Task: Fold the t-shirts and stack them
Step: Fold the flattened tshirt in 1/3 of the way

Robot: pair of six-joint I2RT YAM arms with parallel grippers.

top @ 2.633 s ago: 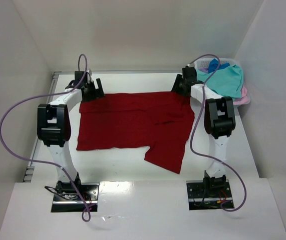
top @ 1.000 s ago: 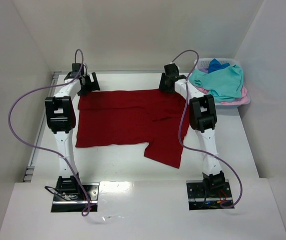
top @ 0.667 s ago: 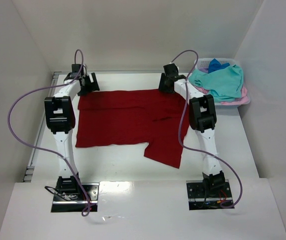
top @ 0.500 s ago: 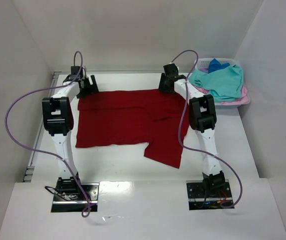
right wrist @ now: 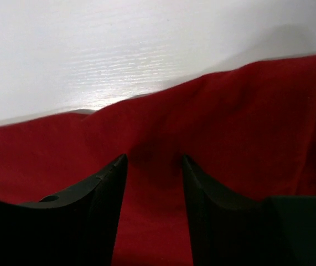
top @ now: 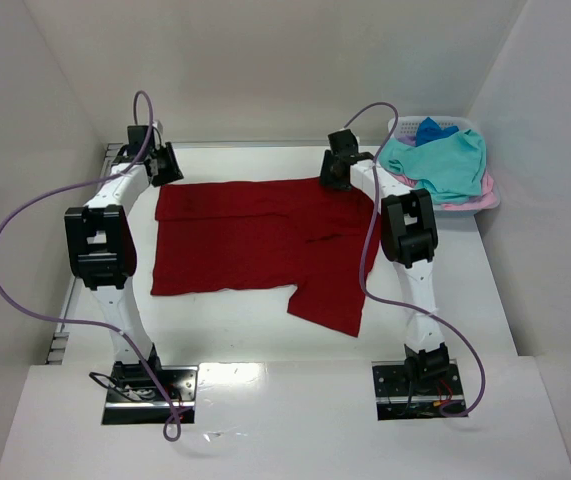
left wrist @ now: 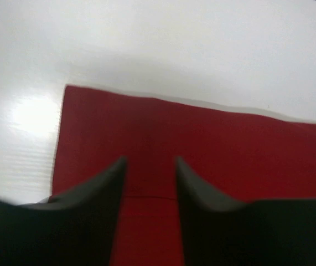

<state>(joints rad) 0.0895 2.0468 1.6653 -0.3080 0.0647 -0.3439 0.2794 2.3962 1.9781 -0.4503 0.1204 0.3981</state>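
"Top external: where's the red shirt (top: pixel 265 245) lying?"

"It's lying spread flat mid-table (top: pixel 235 325), far edge running straight btwn the two arms. One flap is sticking out toward the near R corner, and a fold line is showing across the R half."

"L gripper (top: pixel 161 164)?"

"It's hanging over the shirt's far L corner. In the L wrist cam (left wrist: pixel 149 162) the jaws are standing apart w/ red cloth (left wrist: pixel 229 149) showing in the gap, and the corner is sitting just L of the L finger (left wrist: pixel 110 183). The tips aren't touching the cloth."

"R gripper (top: pixel 337 168)?"

"It's sitting over the far edge near the R end. In the R wrist cam (right wrist: pixel 153 160) the fingers are parted too, gripping nothing, and the cloth (right wrist: pixel 229 122) is humping up a bit ahead of the gap."

"The other shirts?"

"They're piling in the basket (top: pixel 403 126) at the far R corner: teal (top: pixel 445 160) draping on top, blue (top: pixel 428 130) poking up behind it, pink (top: pixel 483 192) peeking out underneath."
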